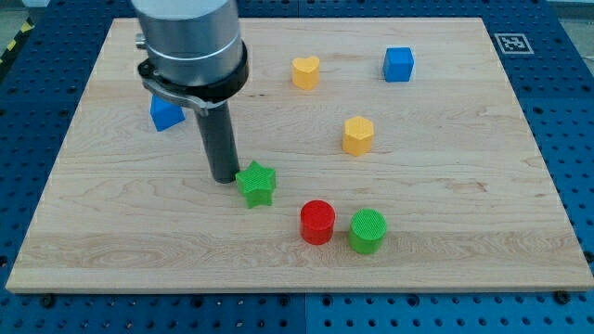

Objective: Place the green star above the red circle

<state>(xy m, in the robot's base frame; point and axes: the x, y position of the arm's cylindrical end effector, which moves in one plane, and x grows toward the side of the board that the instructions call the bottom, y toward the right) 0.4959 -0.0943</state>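
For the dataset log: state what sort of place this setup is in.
Probably a robotics lab bench. A wooden board rests on a blue perforated table, a fiducial marker sits at its corner, and my tip rests beside the green star, up-left of the red circle.

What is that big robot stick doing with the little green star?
It is a robot arm pushing blocks around a wooden board. My tip sits right at the green star, on the star's left in the view. The star goes above the red circle, but it lies up and to the circle's left.
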